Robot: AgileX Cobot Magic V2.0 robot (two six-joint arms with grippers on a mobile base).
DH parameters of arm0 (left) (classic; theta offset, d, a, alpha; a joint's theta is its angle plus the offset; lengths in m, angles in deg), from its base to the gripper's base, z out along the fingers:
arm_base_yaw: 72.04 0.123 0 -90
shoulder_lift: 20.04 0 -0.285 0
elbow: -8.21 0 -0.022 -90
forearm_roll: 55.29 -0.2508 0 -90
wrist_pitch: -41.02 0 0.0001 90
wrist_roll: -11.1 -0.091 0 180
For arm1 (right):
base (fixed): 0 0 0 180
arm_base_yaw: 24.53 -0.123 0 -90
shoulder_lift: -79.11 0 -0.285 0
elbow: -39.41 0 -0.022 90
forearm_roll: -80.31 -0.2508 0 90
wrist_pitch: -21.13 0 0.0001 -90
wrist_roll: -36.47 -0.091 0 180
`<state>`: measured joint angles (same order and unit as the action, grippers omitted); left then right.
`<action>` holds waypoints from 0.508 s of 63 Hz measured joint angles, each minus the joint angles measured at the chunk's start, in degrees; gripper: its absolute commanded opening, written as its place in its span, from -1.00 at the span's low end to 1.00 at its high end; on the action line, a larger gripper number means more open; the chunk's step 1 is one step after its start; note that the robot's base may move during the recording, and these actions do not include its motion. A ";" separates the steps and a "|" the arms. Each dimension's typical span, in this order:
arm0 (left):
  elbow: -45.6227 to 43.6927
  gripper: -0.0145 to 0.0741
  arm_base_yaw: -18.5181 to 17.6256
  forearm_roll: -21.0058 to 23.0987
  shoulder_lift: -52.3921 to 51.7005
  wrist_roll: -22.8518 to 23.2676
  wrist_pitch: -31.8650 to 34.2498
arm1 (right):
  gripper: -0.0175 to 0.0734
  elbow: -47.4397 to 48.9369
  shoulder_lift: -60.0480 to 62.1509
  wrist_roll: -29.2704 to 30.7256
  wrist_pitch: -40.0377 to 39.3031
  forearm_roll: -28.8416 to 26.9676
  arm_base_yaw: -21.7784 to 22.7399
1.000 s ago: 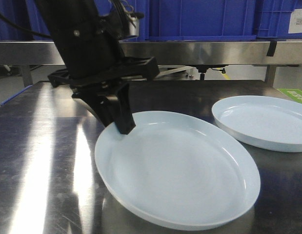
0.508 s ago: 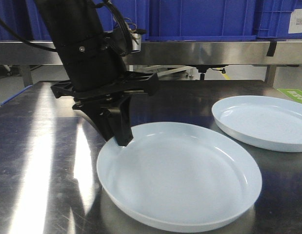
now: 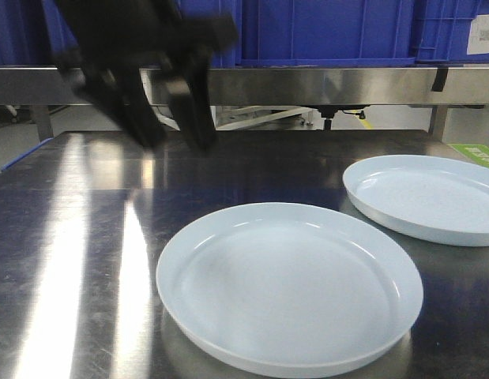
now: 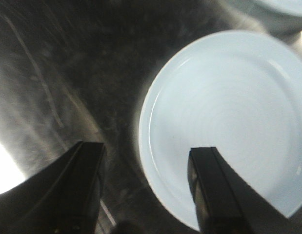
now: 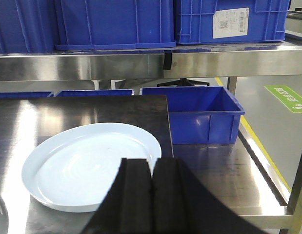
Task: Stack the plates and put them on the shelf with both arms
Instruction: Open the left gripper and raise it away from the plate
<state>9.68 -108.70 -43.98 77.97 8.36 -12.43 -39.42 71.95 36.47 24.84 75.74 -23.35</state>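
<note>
One pale plate point(image 3: 287, 284) lies flat on the steel tabletop near the front; it also fills the right of the left wrist view as plate point(image 4: 229, 112). A second plate point(image 3: 430, 197) lies apart at the right, seen closer as plate point(image 5: 87, 165). My left gripper point(image 3: 173, 130) hovers blurred above and left of the near plate, open and empty point(image 4: 146, 146), its jaws straddling the plate's left rim from above. My right gripper point(image 5: 151, 163) is shut with nothing in it, just in front of the second plate's near right edge. The shelf point(image 3: 307, 83) runs across the back.
Blue crates point(image 3: 323, 31) stand on the shelf. An open blue bin point(image 5: 199, 112) sits lower, beyond the tabletop's right edge point(image 5: 168, 122). A lower steel surface point(image 5: 229, 175) extends to the right, with floor and a green marking point(image 5: 285, 97) beyond.
My left gripper let go of the near plate's left rim and rose. The plate, earlier tilted, now lies flat. The second plate has not moved.
</note>
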 measured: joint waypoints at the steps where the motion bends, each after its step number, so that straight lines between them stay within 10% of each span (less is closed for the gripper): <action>1: 0.34 0.23 0.00 -0.43 -1.08 0.15 0.22 | -0.49 0.00 0.00 0.00 0.00 0.00 0.00; 22: 18.86 -0.46 0.00 -22.31 -30.31 14.31 10.33 | -0.49 0.00 0.00 0.00 0.00 0.00 0.00; 32: 28.62 -0.48 0.00 -29.72 -43.60 22.17 16.70 | -0.49 0.00 0.00 0.00 0.00 0.00 0.00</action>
<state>38.30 -108.70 -73.70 34.37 30.53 4.27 -39.42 71.95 36.47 24.84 75.74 -23.35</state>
